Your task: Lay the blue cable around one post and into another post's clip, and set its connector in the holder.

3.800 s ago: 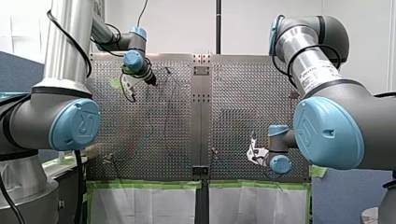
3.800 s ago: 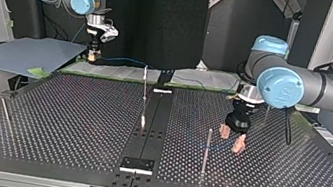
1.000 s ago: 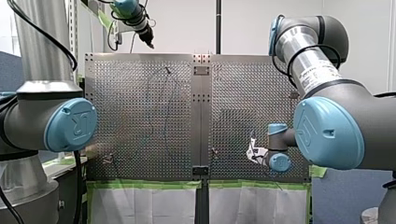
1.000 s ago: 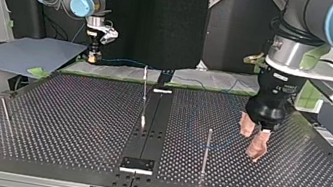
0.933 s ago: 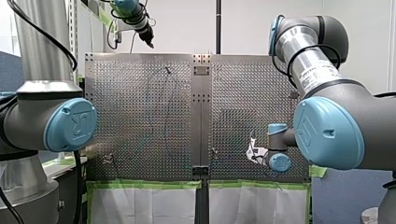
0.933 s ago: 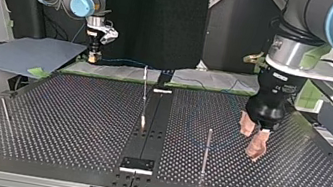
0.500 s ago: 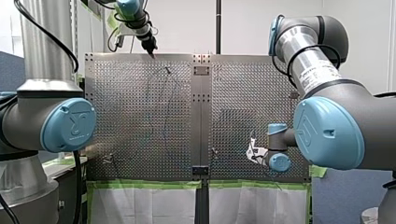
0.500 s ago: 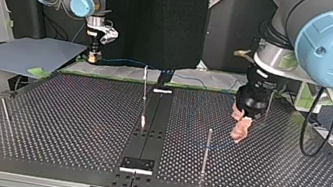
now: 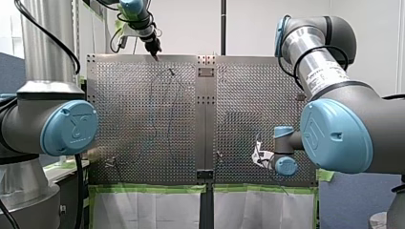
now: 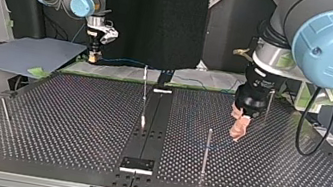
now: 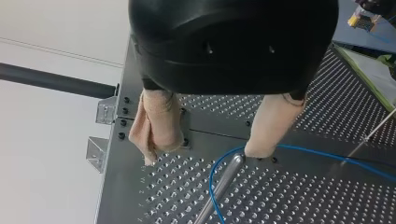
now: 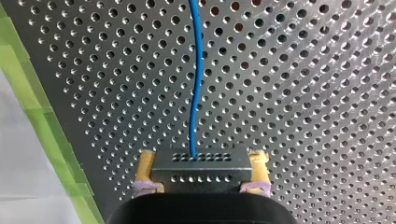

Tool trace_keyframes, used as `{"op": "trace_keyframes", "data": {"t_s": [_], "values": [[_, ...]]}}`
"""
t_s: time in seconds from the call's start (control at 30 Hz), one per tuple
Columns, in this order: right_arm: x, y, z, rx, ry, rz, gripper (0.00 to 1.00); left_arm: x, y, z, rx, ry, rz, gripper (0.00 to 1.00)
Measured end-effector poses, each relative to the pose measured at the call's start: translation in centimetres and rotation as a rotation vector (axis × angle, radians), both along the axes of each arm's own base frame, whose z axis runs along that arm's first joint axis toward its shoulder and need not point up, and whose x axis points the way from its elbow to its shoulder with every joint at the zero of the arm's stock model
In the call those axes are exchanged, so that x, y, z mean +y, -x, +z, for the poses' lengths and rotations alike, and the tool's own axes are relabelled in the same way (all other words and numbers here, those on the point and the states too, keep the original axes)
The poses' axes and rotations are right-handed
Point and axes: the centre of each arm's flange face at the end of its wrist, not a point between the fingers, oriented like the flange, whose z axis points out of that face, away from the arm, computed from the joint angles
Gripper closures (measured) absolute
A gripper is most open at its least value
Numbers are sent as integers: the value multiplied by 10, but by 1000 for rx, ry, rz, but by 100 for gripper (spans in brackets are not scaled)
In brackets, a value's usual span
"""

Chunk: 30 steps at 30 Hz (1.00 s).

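Right gripper [image 12: 201, 157] is clamped tight. Its yellow pads [image 12: 144, 164] press on either side of the connector [image 12: 201, 173], a dark rectangular block with rows of small holes along its face. Out of the block's middle comes the blue cable [image 12: 196, 93], thin and bright with a slight waver, running straight ahead of the fingers over the perforated table [image 12: 303, 70]. Green tape [image 12: 28, 93] edges the table just beside it. In the top view that gripper sits at the far edge on the view's left, with the cable trailing off low along that edge.

Over to my left gripper [image 11: 203, 155], and it's wide open. Its beige pads [image 11: 159, 123] stand well apart with nothing held between them. Just ahead of the fingers a slim metal post [image 11: 223, 181] rises from the table. The cable bends in a tight curve beside the post's upper end, then streaks away past the tip of one finger across the plate. It passes very close to that fingertip, but I can't tell whether they touch, nor whether the cable rests against the post. In the top view this gripper hangs pointing down over the table at the view's right, near an upright post [image 10: 206, 150].
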Motion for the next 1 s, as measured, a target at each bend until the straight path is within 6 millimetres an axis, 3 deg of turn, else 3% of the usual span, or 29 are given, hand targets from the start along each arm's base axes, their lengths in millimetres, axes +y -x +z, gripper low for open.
{"op": "trace_keyframes", "data": {"t_s": [0.7, 1.0], "values": [[0, 0, 0, 1, 1, 0, 39, -3, 2, 0, 2, 26, 2, 0], [0, 0, 0, 2, 0, 1, 39, -17, 27, -4, -16, 70, -71, 0]]}}
